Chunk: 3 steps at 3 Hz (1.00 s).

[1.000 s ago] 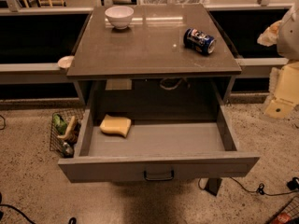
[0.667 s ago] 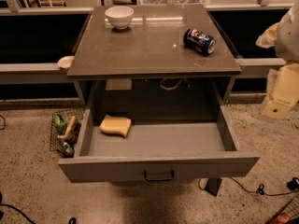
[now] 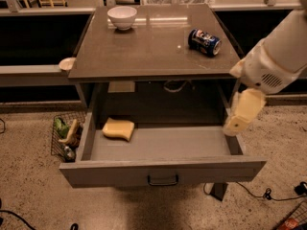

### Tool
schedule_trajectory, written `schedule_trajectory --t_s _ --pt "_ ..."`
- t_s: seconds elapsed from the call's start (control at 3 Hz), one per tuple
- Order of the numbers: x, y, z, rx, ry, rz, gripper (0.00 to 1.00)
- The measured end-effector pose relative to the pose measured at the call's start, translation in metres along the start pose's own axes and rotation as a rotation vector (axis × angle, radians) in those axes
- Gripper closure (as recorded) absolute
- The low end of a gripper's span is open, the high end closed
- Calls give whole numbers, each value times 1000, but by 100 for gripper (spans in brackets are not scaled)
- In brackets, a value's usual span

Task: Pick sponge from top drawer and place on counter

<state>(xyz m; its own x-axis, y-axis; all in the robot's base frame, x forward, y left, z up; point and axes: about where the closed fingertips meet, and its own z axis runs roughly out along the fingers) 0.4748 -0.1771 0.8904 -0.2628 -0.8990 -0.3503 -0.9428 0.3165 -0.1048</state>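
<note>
"Sponge [image 3: 118,129], how does it look?"

"Pale yellow, a soft block with rounded corners, slightly curved. It lies flat in the top drawer [image 3: 163,169], at the back left, near the left wall."

"And the containers?"

"The drawer stands wide open, with grey floor running from the sponge across to the right wall. A white bowl [image 3: 122,17] sits at the back left of the desk [image 3: 153,47]. A blue can [image 3: 204,42] lies on its side toward the right edge. A wire basket [image 3: 61,140] of odds and ends stands on the floor beside the drawer's left wall."

"The hand [image 3: 238,121]?"

"It hangs over the drawer's right wall, just below the desk's front right corner and well apart from the sponge. It is open."
</note>
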Motion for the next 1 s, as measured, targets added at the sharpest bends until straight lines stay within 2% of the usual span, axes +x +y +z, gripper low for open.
schedule_trajectory --t_s 0.33,0.67,1.0 --pt "-21 6 65 -48 -110 66 0" --pt "-60 5 119 -68 -249 90 0" --pt "-60 5 119 -68 -249 90 0"
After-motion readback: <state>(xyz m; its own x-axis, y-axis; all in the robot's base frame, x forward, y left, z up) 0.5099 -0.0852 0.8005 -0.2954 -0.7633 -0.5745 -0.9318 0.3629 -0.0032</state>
